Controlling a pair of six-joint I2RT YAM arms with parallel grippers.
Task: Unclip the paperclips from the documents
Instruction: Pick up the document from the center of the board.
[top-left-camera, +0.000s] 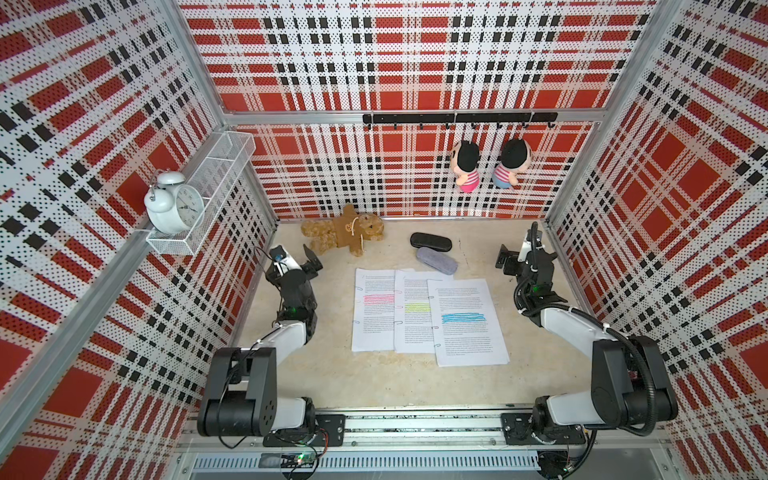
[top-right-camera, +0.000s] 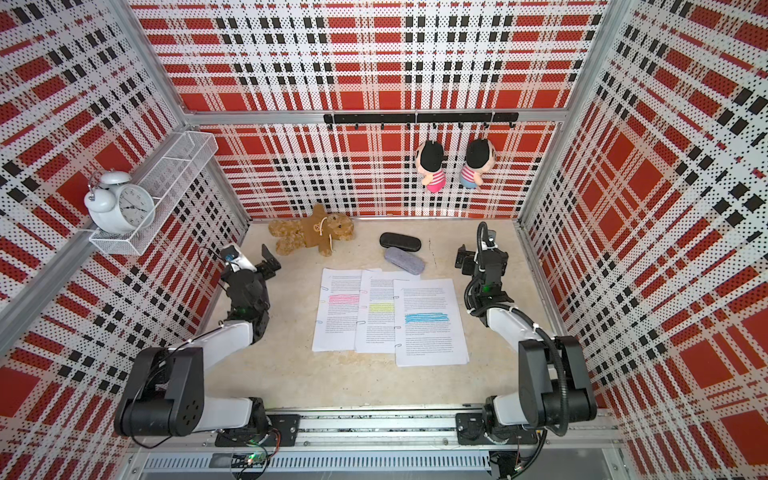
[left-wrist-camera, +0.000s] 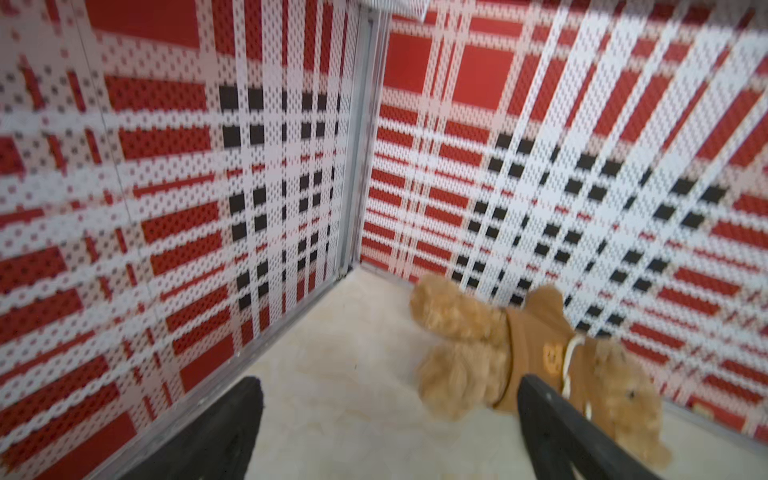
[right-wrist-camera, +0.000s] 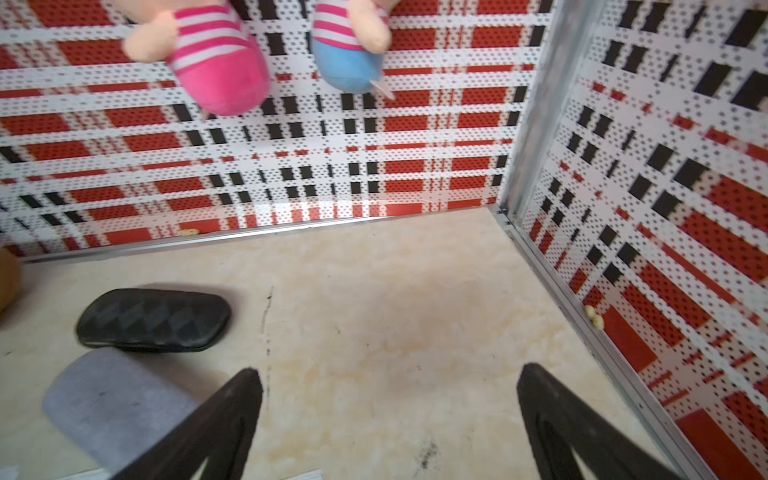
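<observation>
Three white documents lie side by side, overlapping, mid-table in both top views: one with a pink band (top-left-camera: 374, 309), one with a yellow band (top-left-camera: 413, 311) and one with a blue band (top-left-camera: 467, 322). Tiny paperclips (top-left-camera: 356, 322) sit along their left edges, too small to tell colours. My left gripper (top-left-camera: 313, 261) hovers left of the papers near the teddy bear, open and empty; in the left wrist view (left-wrist-camera: 388, 384) bare table and the bear's legs show between its fingers. My right gripper (top-left-camera: 503, 257) stands right of the papers, open and empty, over bare table (right-wrist-camera: 388, 374).
A brown teddy bear (top-left-camera: 345, 235) lies at the back left. A black glasses case (top-left-camera: 431, 242) and a grey one (top-left-camera: 437, 259) lie behind the papers. Two dolls (top-left-camera: 465, 166) hang on the back wall. An alarm clock (top-left-camera: 174, 203) stands on a wire shelf.
</observation>
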